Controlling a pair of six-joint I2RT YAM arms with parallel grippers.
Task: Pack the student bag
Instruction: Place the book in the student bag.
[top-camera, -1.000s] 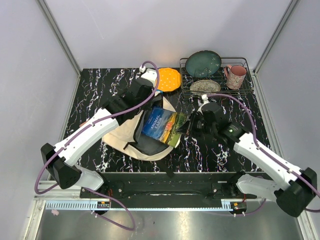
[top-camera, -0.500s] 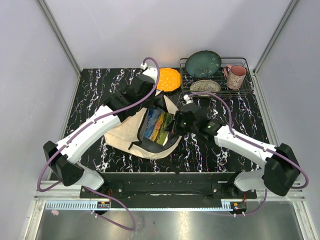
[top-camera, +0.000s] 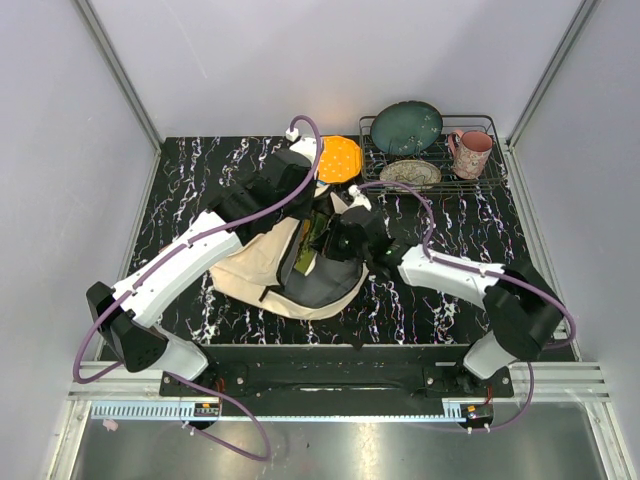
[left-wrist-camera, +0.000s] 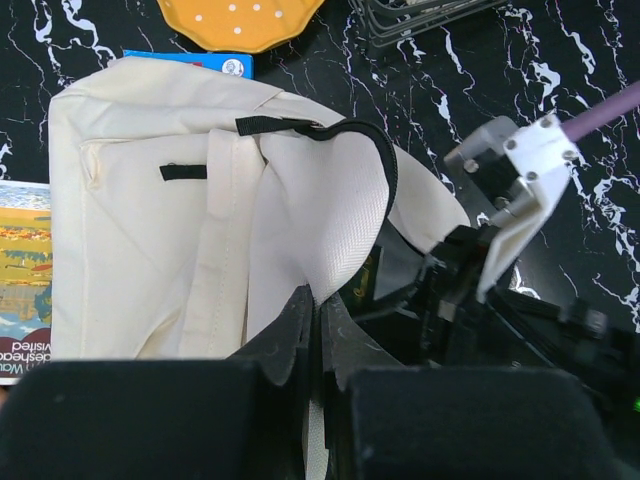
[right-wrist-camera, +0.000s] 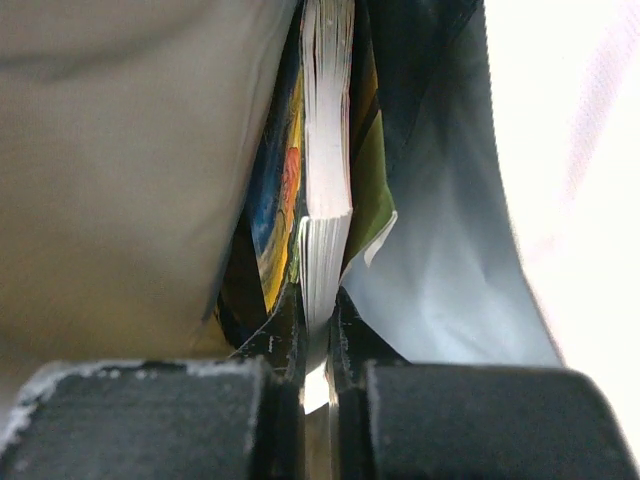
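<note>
One student bag (top-camera: 245, 272) lies open at the middle of the black marbled surface (top-camera: 190, 180), its cream flap pinched between the closed jaws of the left gripper (left-wrist-camera: 318, 315), with the right gripper (right-wrist-camera: 318, 325), jaws clamped tight on a book (right-wrist-camera: 325, 150), reaching inside the grey-lined opening.

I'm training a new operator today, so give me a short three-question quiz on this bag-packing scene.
1. True or false: the right pincer is clamped on a colourful paperback book.
2. The left pincer pinches which? A) cream fabric backpack B) round orange plate C) dark green plate
3. Where does the pink ceramic mug sit?
Key: 1 true; 2 A; 3 in the black wire rack.
</note>
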